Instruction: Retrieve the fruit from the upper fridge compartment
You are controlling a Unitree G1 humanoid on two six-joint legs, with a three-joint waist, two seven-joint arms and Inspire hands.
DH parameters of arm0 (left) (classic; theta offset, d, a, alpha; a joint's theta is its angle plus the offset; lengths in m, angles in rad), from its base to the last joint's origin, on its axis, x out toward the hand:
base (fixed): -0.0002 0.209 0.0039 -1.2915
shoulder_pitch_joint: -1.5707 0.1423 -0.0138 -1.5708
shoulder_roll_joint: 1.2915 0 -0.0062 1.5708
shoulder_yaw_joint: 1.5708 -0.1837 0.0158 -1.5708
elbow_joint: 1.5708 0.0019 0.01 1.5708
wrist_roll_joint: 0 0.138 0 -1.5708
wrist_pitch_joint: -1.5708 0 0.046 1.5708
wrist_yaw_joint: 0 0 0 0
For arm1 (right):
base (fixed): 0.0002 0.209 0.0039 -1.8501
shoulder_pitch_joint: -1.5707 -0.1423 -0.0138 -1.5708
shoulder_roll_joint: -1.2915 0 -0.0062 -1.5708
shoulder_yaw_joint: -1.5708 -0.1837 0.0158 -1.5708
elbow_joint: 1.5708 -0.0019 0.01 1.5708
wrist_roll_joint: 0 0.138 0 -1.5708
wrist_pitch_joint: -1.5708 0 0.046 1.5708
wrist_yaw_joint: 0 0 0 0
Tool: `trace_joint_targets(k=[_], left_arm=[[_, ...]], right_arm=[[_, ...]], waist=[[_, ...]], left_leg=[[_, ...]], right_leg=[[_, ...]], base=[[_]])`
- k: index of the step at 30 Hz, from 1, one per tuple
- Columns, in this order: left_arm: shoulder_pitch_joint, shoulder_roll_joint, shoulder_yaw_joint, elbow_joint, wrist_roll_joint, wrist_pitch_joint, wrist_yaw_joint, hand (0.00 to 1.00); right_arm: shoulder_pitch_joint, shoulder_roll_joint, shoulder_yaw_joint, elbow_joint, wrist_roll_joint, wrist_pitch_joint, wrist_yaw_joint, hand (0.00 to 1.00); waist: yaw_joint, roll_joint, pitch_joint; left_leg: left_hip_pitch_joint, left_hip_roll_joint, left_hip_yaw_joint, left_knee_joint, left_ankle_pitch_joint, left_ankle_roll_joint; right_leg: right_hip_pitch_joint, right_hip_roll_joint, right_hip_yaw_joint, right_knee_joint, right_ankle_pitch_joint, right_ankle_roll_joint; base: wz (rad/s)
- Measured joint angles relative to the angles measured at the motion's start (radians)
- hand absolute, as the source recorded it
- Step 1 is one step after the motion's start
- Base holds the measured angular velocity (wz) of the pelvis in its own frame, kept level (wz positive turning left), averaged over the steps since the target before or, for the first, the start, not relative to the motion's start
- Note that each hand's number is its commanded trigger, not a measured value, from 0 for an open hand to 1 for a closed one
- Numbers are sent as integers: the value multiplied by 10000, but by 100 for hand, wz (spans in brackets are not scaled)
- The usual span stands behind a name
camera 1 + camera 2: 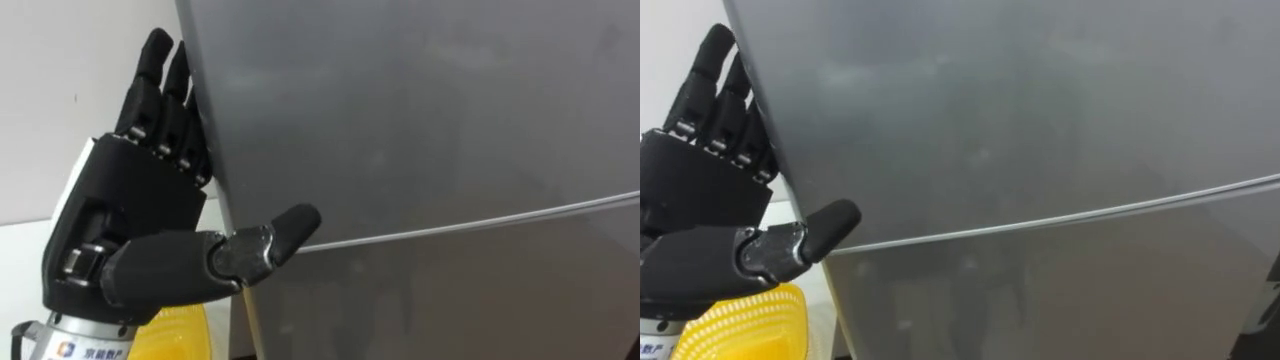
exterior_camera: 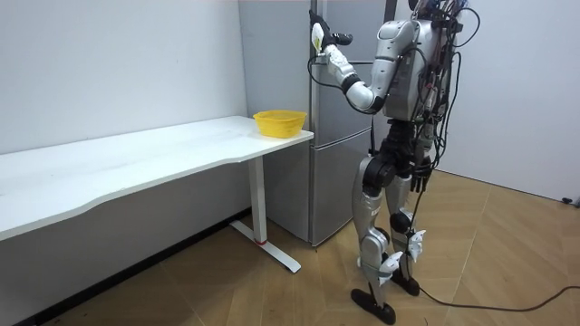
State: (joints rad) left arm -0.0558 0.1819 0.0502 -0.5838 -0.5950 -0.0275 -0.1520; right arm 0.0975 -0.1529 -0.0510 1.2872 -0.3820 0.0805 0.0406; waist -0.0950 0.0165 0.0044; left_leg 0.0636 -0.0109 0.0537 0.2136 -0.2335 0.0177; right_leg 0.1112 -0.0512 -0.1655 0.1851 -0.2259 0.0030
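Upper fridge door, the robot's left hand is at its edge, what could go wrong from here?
The left hand lies with straight fingers along the left edge of the closed upper fridge door, not curled behind it, so a pull may slip off. Its thumb rests by the seam above the middle door, so it might catch the wrong door. The yellow basket sits just below the wrist; the arm could bump it.

one tall grey metal fridge with three doors: one upper door, one middle door and one lower door. to its left, one long white table bearing one yellow woven plastic bowl. one black left hand, fingers straight.
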Motion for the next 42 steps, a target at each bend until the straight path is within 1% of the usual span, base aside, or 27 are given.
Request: trace_joint_targets(k=[5,7,9,10,15,24,27,28,31,33,35,39,42], left_arm=[[0,-1,-9,1,-15,18,-1,0],[0,-2,-15,0,-67,87,-70,0],[0,-48,-81,-3,-517,143,-170,0],[0,-50,-87,6,-726,167,-187,0],[0,-104,-136,7,-1029,232,-210,0],[0,-107,-153,21,-1228,232,-526,0],[0,-104,-153,20,-1225,232,-661,0],[0,-102,-153,20,-1227,232,-743,0],[-31,-101,-153,19,-1231,232,-945,0],[-177,-101,-151,21,-1239,231,-973,0],[-264,-102,-142,27,-1454,198,-973,0],[-268,-122,-149,27,-2224,-164,-1026,0],[-269,-120,-151,29,-2653,-285,-1159,0]], right_arm=[[0,11,8,-1,-31,83,68,0],[21,7,203,-4,-20,88,55,0],[38,5,613,-17,-8,96,54,0],[42,8,712,-19,-24,111,67,0],[20,8,747,-16,69,304,64,0],[3,-4,975,13,151,295,162,0],[-39,-67,973,23,157,282,301,0],[-45,-106,972,21,177,282,311,0],[-44,-196,968,20,274,286,360,0],[-8,-197,970,21,283,290,367,0],[28,-196,970,23,271,283,368,0],[27,-193,970,106,247,206,375,0],[28,-194,959,213,255,203,372,0]], waist=[[-79,-21,-4],[-73,-44,-14],[-56,-74,-43],[-39,-83,-40],[-34,-96,-48],[-31,-94,-48],[-4,-54,-45],[-3,-23,-60],[-3,49,-64],[-8,58,-57],[-16,61,-54],[-57,61,-44],[-74,56,-39]], left_leg=[[-13,-6,3,-7,0,1],[-19,-2,29,-9,0,0],[-47,-1,36,-10,1,1],[-47,-1,50,-11,1,2],[-45,-6,118,-14,11,19],[-52,-10,238,-11,37,63],[-58,-9,263,-6,45,81],[-95,-14,272,-1,50,90],[-190,-31,298,18,76,140],[-241,-34,315,20,90,164],[-230,-36,374,15,105,190],[-189,-22,540,6,106,193],[-195,-15,588,-3,92,216]], right_leg=[[-6,-9,-18,1,4,6],[-17,-10,-12,4,4,6],[-58,-14,-7,7,7,6],[-61,-17,2,8,9,9],[-63,-39,8,5,44,38],[-78,-85,63,2,83,80],[-102,-96,231,0,122,122],[-134,-111,264,-2,140,137],[-206,-143,280,-5,206,165],[-242,-154,280,-5,224,174],[-247,-164,303,-3,227,178],[-259,-164,428,6,238,196],[-287,-153,505,29,246,208]], base=[[0],[0],[0],[0],[0],[0],[-4],[0],[2],[5],[-2],[-9],[-3]])
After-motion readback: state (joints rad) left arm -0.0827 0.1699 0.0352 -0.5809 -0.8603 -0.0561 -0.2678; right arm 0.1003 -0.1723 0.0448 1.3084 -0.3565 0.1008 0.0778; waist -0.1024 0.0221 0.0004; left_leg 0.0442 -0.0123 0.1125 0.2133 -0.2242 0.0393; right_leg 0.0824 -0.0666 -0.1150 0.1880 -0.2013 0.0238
